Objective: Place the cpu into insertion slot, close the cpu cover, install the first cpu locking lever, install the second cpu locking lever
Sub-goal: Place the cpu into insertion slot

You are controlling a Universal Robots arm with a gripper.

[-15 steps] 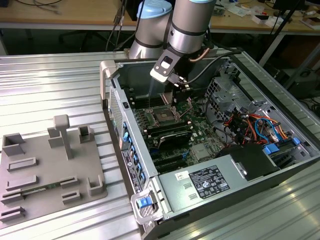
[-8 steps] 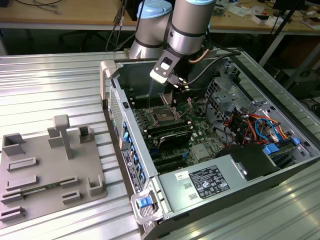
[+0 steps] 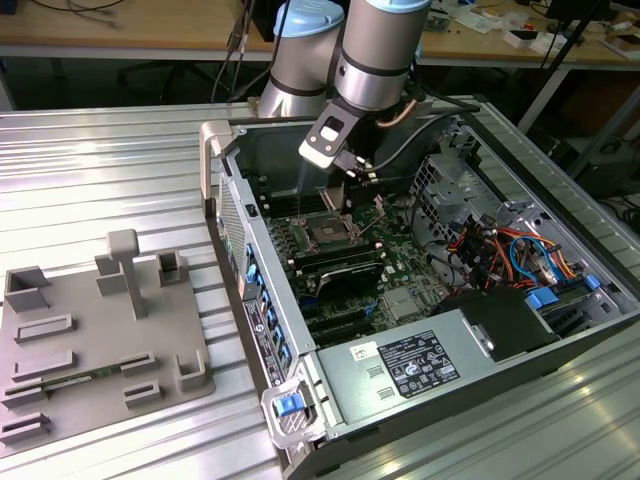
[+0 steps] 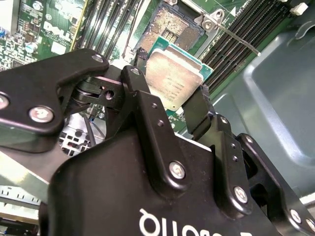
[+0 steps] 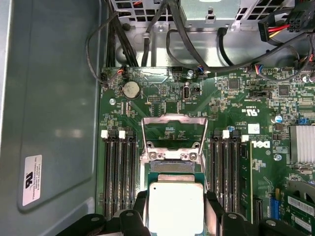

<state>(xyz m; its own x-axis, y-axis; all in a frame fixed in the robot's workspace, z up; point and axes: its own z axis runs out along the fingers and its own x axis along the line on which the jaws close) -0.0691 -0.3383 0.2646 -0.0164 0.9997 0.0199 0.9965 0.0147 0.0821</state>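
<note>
My gripper (image 4: 172,73) is shut on the cpu (image 4: 173,78), a flat square chip with a silver-grey top and a green rim, gripped by two opposite edges between black fingers (image 4: 142,93). It hangs above the motherboard, close over the insertion slot (image 4: 170,25), whose dark contact field lies bare. In the first wrist view the cpu (image 5: 176,209) sits between the fingers just short of the cpu cover (image 5: 173,118), which stands swung open on its hinge. A thin locking lever (image 4: 238,38) stands released beside the socket. In the exterior view my gripper (image 3: 342,185) reaches into the case above the slot (image 3: 328,233).
Long black memory slots (image 5: 120,172) flank the socket on both sides. Cable bundles (image 5: 147,44) run behind the board. The case (image 3: 225,190) stands open on a ribbed metal table, its power supply (image 3: 420,365) at the front. A grey fixture tray (image 3: 95,340) lies at the exterior view's left.
</note>
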